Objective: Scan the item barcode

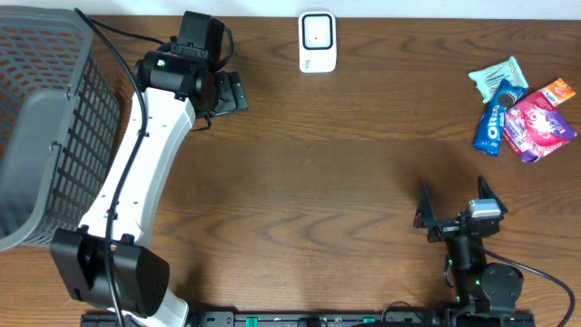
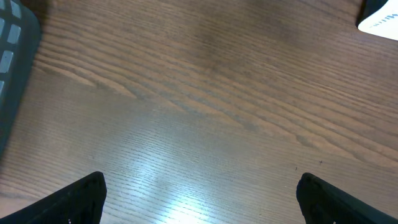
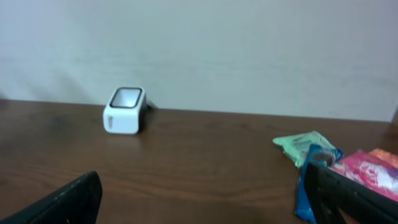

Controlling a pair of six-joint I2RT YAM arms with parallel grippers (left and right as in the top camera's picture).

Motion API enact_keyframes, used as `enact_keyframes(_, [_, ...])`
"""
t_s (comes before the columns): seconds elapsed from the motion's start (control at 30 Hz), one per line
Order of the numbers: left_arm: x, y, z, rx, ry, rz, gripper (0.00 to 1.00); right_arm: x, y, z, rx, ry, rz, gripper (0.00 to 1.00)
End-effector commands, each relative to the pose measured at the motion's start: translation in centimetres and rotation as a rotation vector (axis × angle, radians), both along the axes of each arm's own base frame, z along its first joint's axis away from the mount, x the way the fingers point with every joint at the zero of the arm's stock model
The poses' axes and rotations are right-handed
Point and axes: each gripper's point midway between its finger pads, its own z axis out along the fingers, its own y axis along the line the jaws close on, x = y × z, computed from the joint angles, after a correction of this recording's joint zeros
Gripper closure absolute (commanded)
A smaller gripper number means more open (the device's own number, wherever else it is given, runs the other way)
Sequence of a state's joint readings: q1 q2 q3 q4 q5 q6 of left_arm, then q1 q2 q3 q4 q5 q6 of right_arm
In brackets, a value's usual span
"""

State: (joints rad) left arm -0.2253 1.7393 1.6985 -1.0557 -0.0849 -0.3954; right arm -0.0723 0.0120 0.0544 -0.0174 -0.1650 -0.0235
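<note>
The white barcode scanner (image 1: 317, 41) stands at the table's far edge, also seen in the right wrist view (image 3: 125, 110). A small pile of snack packets lies at the right: a blue Oreo pack (image 1: 493, 123), a green packet (image 1: 497, 77), a pink packet (image 1: 536, 127) and an orange one (image 1: 559, 91). My left gripper (image 1: 238, 93) hovers open over bare wood left of the scanner, nothing between its fingers (image 2: 200, 186). My right gripper (image 1: 454, 195) stands open near the front right, empty, facing the scanner and the packets (image 3: 202, 180).
A grey plastic basket (image 1: 41, 127) fills the left side of the table, and its edge shows in the left wrist view (image 2: 12, 56). A pale wall rises behind the table's far edge. Bare wood lies between the two grippers.
</note>
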Motion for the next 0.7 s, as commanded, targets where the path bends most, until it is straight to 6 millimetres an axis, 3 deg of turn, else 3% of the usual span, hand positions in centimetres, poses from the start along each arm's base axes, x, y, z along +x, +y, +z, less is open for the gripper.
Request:
enact_keyframes(0.0, [0.1, 0.2, -0.1, 0.010, 0.003, 0.003, 0.02, 0.2, 0.0, -1.1, -0.011, 0.008, 0.002, 0.01])
enact_keyframes(0.2, [0.1, 0.2, -0.1, 0.010, 0.003, 0.003, 0.02, 0.3, -0.5, -1.9, -0.009, 0.028, -0.020, 0.01])
enact_keyframes(0.3, [0.0, 0.2, -0.1, 0.010, 0.004, 0.003, 0.02, 0.3, -1.1, -3.5, 0.003, 0.093, -0.056, 0.01])
enact_keyframes(0.67, [0.1, 0.2, -0.1, 0.010, 0.003, 0.003, 0.02, 0.3, -1.6, -3.5, -0.021, 0.094, -0.083, 0.01])
